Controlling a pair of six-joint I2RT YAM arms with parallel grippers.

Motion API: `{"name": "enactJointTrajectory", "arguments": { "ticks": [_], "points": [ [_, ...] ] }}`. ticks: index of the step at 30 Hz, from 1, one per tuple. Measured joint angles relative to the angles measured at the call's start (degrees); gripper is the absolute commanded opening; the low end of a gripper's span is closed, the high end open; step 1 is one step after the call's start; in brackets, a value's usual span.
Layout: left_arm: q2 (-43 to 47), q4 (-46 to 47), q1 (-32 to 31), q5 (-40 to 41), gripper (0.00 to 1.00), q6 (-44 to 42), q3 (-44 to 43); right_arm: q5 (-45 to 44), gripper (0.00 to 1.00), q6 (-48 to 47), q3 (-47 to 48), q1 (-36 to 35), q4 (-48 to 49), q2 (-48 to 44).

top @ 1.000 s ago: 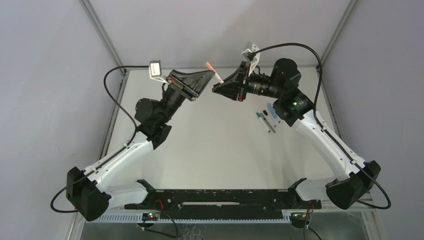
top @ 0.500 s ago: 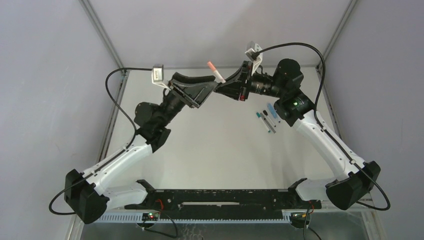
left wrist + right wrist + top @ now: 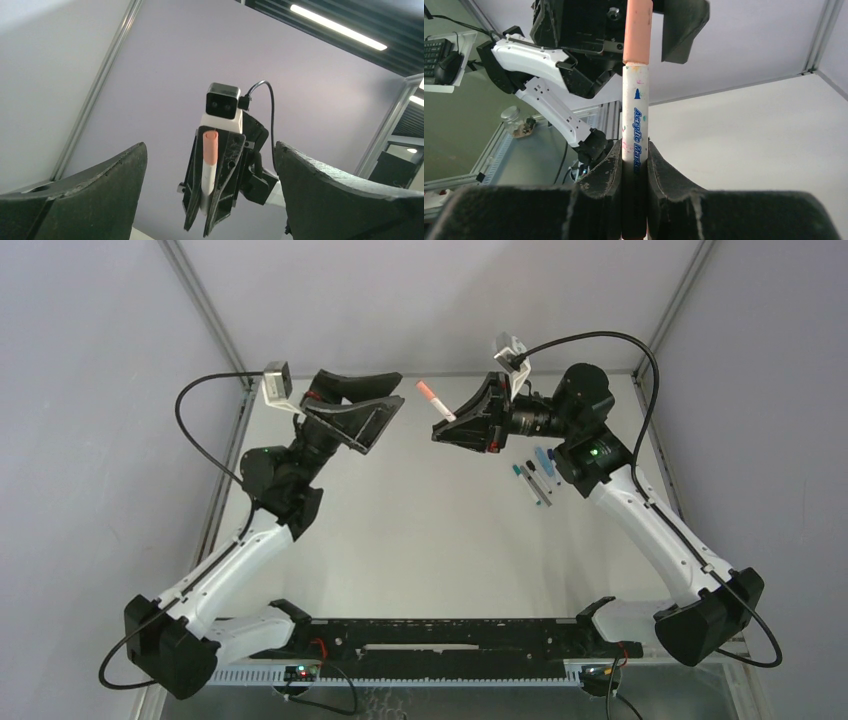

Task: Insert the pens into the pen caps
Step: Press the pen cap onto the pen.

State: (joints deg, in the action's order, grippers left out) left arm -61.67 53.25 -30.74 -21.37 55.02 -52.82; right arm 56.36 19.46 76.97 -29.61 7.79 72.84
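Note:
My right gripper (image 3: 445, 426) is shut on a white pen (image 3: 446, 413) raised above the back of the table. A salmon-pink pen cap (image 3: 428, 391) sits on the pen's free end. In the right wrist view the pen (image 3: 636, 120), printed "Acrylic Marker", stands between the shut fingers (image 3: 606, 170) with the cap (image 3: 638, 30) on top. My left gripper (image 3: 397, 390) is open with nothing in it, a short way left of the cap. From the left wrist view I see the capped pen (image 3: 209, 177) between my wide-open fingers (image 3: 100, 185), apart from both.
More pens (image 3: 533, 483) and a blue pen cap (image 3: 541, 456) lie on the table (image 3: 400, 520) under the right arm's elbow. Metal frame posts stand at the table's back corners. The walls are plain grey.
My left gripper has opened, let go of the salmon-pink cap and drawn back to the left. The cap stays on the pen. The right gripper keeps its hold and has shifted slightly.

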Motion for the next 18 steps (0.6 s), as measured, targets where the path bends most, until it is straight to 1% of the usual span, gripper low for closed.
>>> {"name": "enactJointTrajectory", "arguments": {
  "ticks": [6, 13, 16, 18],
  "points": [
    [-3.8, 1.6, 0.1, -1.3, 0.83, 4.0, -3.9, 1.5, 0.00, 0.2, -0.1, 0.0, 0.3, 0.0],
    [-6.3, 1.7, 0.1, -1.5, 0.64, 6.6, -6.0, 1.8, 0.00, 0.0, -0.4, -0.9, 0.0, 0.0],
    [-6.8, 1.7, 0.1, -1.6, 0.61, 7.2, -6.5, 1.6, 0.00, 0.0, -0.4, -1.2, 0.0, 0.0],
    [-7.1, 1.7, 0.1, -1.6, 0.60, 7.5, -6.7, 1.4, 0.00, 0.0, -0.4, -1.4, 0.0, 0.0]
  ]
}}
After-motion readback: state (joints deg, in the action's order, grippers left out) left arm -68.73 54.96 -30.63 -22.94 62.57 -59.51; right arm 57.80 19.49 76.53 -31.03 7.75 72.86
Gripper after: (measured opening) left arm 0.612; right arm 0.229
